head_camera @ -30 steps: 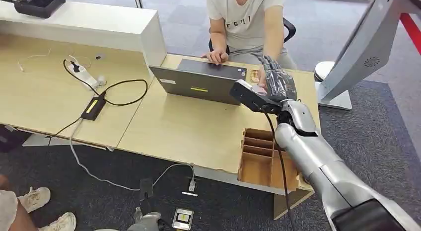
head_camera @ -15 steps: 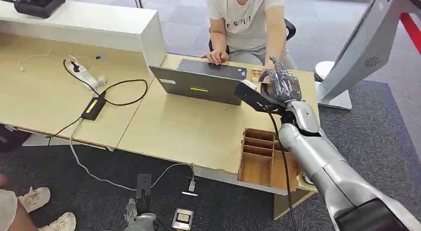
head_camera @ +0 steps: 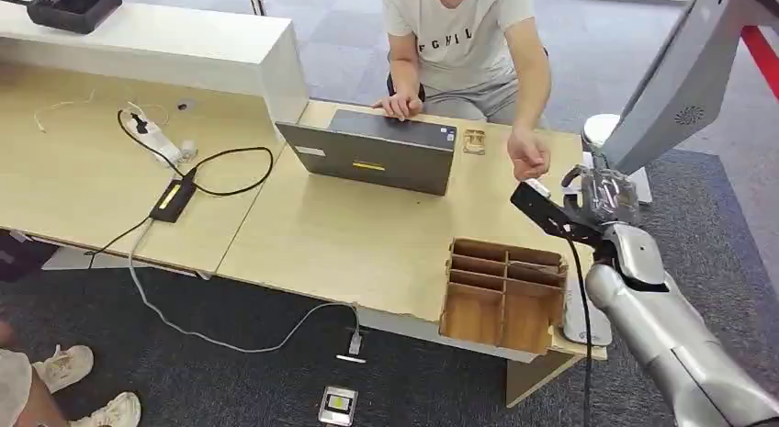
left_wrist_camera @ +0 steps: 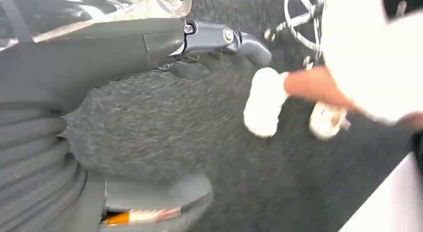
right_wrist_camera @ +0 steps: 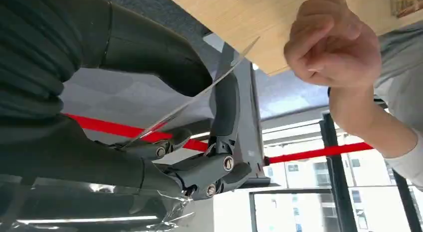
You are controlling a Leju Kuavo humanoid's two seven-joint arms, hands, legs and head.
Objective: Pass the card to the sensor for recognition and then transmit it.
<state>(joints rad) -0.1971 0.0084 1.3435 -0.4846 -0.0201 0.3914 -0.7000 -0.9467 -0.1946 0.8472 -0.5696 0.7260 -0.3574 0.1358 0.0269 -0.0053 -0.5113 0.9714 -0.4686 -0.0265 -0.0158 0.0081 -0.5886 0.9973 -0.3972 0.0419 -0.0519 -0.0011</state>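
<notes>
Right robot hand (head_camera: 602, 193), head view: I hold it raised just past the right end of the table (head_camera: 349, 243), beside the base of a grey stand (head_camera: 675, 87). A seated person's hand (head_camera: 528, 158) hangs near it, fingers curled, not touching mine. On the table, a half-closed laptop (head_camera: 372, 151) sits in front of the person, and a wooden divider box (head_camera: 501, 294) stands at the near right edge. A black cable (head_camera: 197, 174) lies loose on the left part of the table. The card cannot be made out clearly from here.

Left wrist view: my left robot hand (left_wrist_camera: 100, 52) hangs over dark carpet (left_wrist_camera: 164, 127), fingers and thumb apart with nothing between them. A person's pale shoes (left_wrist_camera: 264, 110) stand near; the picture is blurred.

Right wrist view: the card (right_wrist_camera: 199, 95), seen almost edge-on as a thin pale sheet, is pinched between my thumb and fingers (right_wrist_camera: 224, 112). Its free end points toward the person's closed hand, close to it but apart from it.
</notes>
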